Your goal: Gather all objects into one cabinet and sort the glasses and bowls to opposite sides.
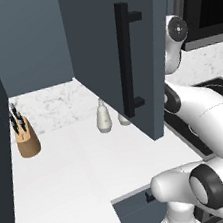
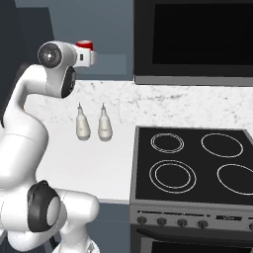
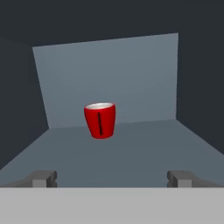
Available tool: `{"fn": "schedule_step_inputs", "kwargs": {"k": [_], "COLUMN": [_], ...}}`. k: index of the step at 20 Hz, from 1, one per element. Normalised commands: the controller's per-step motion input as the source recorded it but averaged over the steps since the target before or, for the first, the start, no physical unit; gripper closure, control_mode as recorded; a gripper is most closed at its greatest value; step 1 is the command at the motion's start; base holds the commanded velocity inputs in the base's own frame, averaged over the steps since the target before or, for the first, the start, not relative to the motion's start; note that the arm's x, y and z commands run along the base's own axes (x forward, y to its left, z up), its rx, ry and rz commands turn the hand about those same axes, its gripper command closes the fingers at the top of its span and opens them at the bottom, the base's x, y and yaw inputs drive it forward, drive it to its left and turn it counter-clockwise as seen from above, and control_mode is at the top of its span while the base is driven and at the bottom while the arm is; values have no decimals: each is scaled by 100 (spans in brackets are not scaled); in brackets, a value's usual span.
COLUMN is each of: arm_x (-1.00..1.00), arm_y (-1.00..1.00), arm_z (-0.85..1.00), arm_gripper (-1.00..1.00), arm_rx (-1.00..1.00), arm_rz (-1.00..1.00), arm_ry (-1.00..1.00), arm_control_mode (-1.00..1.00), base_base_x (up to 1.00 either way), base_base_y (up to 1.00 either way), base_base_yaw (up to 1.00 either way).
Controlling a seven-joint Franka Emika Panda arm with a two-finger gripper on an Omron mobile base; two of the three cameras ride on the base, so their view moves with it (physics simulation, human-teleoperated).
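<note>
A glossy red mug [image 3: 100, 120] with a white inside stands upright on the cabinet's grey shelf [image 3: 144, 144], left of centre and near the back wall, its handle turned toward the hand. My gripper [image 3: 111, 178] is open, its fingertips [image 3: 43, 178] spread wide at the shelf's front, well short of the mug and holding nothing. In the right base view the mug's red top [image 2: 85, 44] peeks above my wrist. In the left base view the cabinet's slate-blue door [image 1: 99, 49] stands swung open with its black bar handle [image 1: 126, 60], and hides the hand behind it.
Two pale shakers [image 2: 83, 123] [image 2: 104, 126] stand on the white counter [image 1: 67, 170] by the marble backsplash. A knife block [image 1: 25, 137] sits at the counter's left. A black cooktop [image 2: 197, 168] lies to the right, under a dark microwave [image 2: 197, 39].
</note>
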Motion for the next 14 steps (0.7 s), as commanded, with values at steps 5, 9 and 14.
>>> {"fn": "schedule_step_inputs", "kwargs": {"k": [5, 9, 14], "arm_x": [27, 33, 30], "arm_y": [0, 0, 1], "arm_z": [0, 0, 0], "arm_gripper": [-100, -100, -100], "arm_rx": [0, 0, 0], "arm_rz": [0, 0, 0], "arm_ry": [0, 0, 0], "arm_control_mode": [-100, -100, -100], "base_base_x": [0, 0, 0], "base_base_y": [0, 0, 0], "base_base_yaw": [0, 0, 0]}}
